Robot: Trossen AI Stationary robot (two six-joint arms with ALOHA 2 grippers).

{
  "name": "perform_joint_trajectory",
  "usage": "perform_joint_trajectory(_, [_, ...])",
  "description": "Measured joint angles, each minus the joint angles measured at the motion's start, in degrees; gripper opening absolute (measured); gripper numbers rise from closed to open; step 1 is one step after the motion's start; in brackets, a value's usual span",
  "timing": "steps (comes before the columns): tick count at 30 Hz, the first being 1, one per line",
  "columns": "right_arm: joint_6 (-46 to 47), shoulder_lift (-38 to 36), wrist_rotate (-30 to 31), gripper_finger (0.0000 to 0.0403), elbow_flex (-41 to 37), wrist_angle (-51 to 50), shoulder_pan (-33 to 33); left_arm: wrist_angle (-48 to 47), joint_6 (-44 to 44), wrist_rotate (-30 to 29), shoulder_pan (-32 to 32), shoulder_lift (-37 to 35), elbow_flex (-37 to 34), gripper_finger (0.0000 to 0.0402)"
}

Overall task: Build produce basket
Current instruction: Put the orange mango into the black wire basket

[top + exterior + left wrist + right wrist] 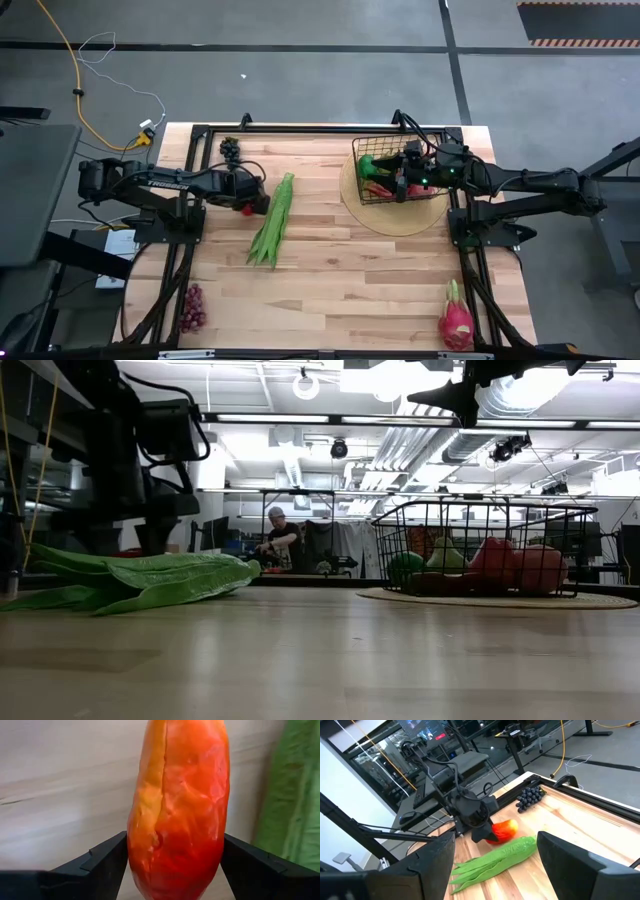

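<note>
My left gripper (245,203) is at the table's far left, closing on a red-orange pepper (180,795), which also shows in the right wrist view (502,831). The long green beans (272,222) lie flat on the table just right of it. The black wire basket (385,141) stands on a round tan mat (370,215) at the far right. It holds a green pepper (405,568), a pear (445,555) and red fruits (495,560). My right gripper (496,840) is open and empty above the basket (405,180). My left gripper has the red-orange pepper between its two still-open fingers (107,860), one on each long side (137,850) near one end. The rest of the pepper sticks out past the fingertips alongside the beans. I cannot tell whether it is clear of the table.
Dark grapes (230,150) lie at the far left edge behind my left gripper. A reddish bunch of grapes (192,308) lies near the front left corner. A pink dragon fruit (456,322) lies at the front right. A person (275,540) sits in the room beyond the table.
</note>
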Motion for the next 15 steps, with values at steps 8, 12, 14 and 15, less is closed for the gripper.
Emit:
perform_joint_trajectory(8, [0.1,0.0,0.0,0.0273,0.0,0.0,0.0,2.7,2.0,0.2,0.3,0.0,-0.2,0.0267])
perform_joint_trajectory(12, [0.1,0.0,0.0,0.0273,0.0,0.0,0.0,3.6,4.3,-0.8,0.3,0.0,-0.2,0.0254])
perform_joint_trajectory(14, [0.0,0.0,0.0,0.0273,0.0,0.0,0.0,6.3,8.2,-0.8,0.3,-0.2,0.0,0.0241])
perform_joint_trajectory(15, [0.0,0.0,0.0,0.0273,0.0,0.0,0.0,6.7,10.4,-0.6,0.3,-0.9,0.6,0.0236])
